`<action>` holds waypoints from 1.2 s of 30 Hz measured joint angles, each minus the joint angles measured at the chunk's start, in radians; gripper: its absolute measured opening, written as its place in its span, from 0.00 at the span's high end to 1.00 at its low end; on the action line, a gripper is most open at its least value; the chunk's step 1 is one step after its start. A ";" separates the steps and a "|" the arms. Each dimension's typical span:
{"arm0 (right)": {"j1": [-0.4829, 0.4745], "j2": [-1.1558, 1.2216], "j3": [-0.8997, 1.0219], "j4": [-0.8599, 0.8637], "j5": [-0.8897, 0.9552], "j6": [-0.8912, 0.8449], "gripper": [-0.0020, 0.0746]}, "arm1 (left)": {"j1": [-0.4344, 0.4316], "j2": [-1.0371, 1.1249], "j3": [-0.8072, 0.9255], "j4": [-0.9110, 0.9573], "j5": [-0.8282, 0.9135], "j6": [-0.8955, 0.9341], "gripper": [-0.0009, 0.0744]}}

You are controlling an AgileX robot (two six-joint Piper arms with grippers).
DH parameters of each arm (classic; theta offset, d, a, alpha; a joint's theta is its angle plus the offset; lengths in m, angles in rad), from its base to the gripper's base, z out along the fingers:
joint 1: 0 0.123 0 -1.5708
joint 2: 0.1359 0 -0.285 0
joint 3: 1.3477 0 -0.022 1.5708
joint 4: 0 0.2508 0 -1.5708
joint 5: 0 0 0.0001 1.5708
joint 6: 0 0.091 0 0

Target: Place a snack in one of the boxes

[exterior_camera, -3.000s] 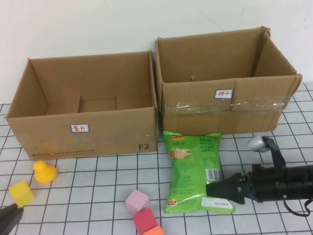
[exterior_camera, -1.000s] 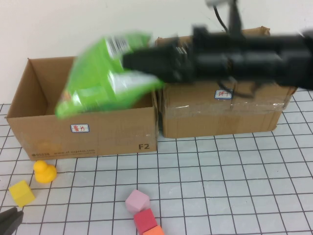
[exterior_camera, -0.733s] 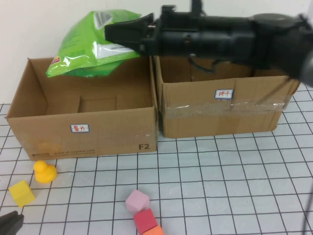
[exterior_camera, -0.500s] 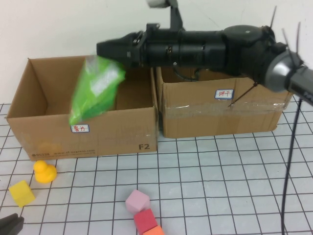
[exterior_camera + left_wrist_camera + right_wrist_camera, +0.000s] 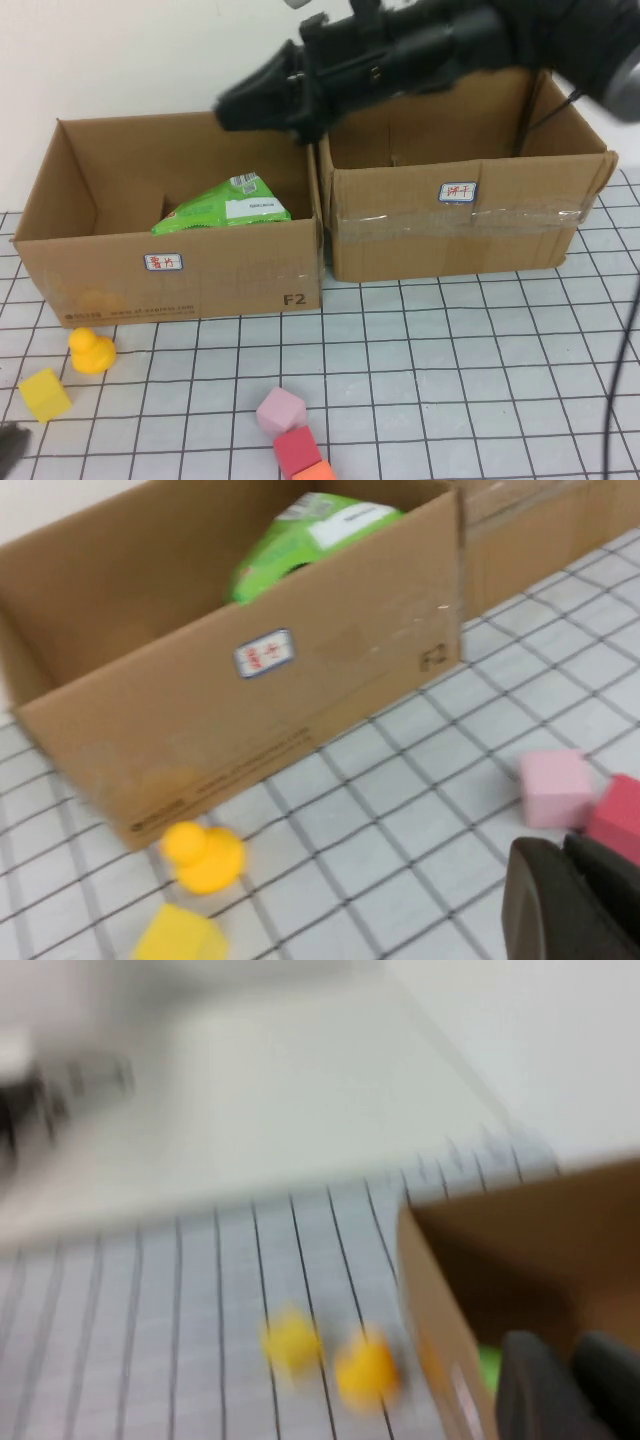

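Snack [image 5: 228, 205] is lying inside the left box [image 5: 170, 265] at the far left of the table, so I'm judging the placing step done. I'm holding the right gripper [image 5: 228, 105] empty above that box's far rim, fingers apparently together. I'm keeping the left gripper [image 5: 575, 905] parked high at the near left corner, fingers together on nothing. Next I'm planning to bring the right arm clear of both boxes.

Right gripper [image 5: 235, 105] raised, empty (left gripper [image 5: 12, 447] also raised).
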State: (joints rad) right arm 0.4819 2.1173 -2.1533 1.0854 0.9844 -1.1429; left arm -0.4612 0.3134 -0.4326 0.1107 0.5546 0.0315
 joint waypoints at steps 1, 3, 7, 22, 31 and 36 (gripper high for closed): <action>0.000 -0.027 -0.005 -0.092 0.016 0.053 0.90 | 0.000 0.000 0.000 0.043 0.000 -0.031 0.99; 0.002 -0.080 -0.009 -0.292 0.060 0.162 0.94 | 0.000 0.000 0.000 0.146 0.000 -0.132 0.99; 0.002 -0.160 -0.009 -0.624 0.174 0.316 0.96 | 0.000 0.000 0.000 0.356 0.036 -0.381 0.99; -0.002 -0.621 0.613 -1.085 0.012 0.499 0.97 | 0.000 -0.004 0.071 0.216 -0.007 -0.523 0.99; -0.002 -1.018 1.213 -1.085 -0.285 0.581 0.97 | 0.000 -0.033 0.079 0.192 -0.050 -0.504 0.99; -0.002 -1.230 1.490 -1.085 -0.361 0.625 0.97 | 0.000 -0.042 0.079 0.192 -0.065 -0.503 0.99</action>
State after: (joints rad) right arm 0.4799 0.8876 -0.6632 0.0000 0.6233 -0.5178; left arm -0.4612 0.2711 -0.3536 0.3022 0.4891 -0.4720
